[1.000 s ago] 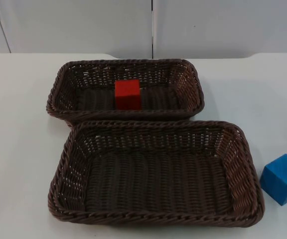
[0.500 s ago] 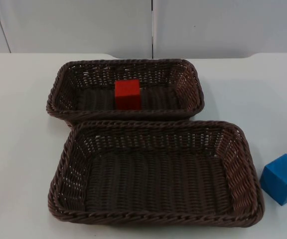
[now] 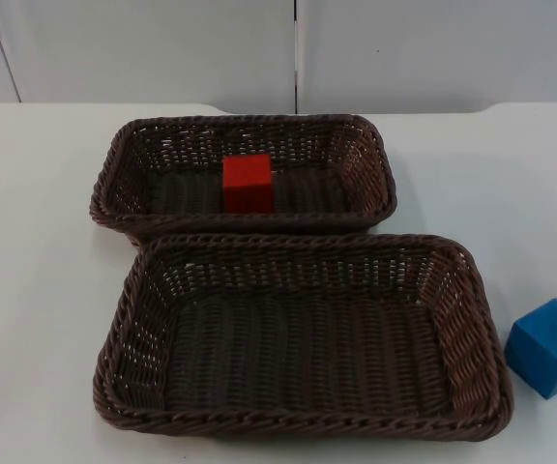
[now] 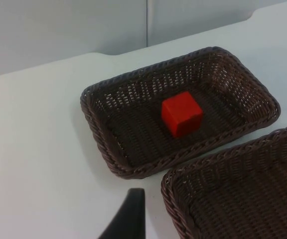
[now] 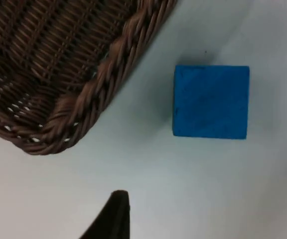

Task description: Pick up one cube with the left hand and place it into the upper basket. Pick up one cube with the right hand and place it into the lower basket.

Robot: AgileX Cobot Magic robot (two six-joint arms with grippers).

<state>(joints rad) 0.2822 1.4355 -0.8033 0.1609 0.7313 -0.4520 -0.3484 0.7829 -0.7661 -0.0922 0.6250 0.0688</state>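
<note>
The 2 brown wicker baskets lie with their long axes parallel to the tabletop's (image 3: 37,290) far edge, rims touching. A red cube (image 3: 248,183), matte and sharp-edged, sits inside the upper basket (image 3: 366,159). The blue cube (image 3: 549,347), turned corner-forward, rests on the tabletop just beside the lower basket's (image 3: 477,319) right rim. Whether the left gripper (image 4: 128,219) or the right gripper (image 5: 111,216) is spread or closed cannot be told.

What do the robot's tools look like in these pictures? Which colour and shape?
The left tool's fingertip and the right tool's fingertip look alike. Each is plain black and smooth, broad at the base and tapering to a blunt, rounded end. No markings can be seen.
</note>
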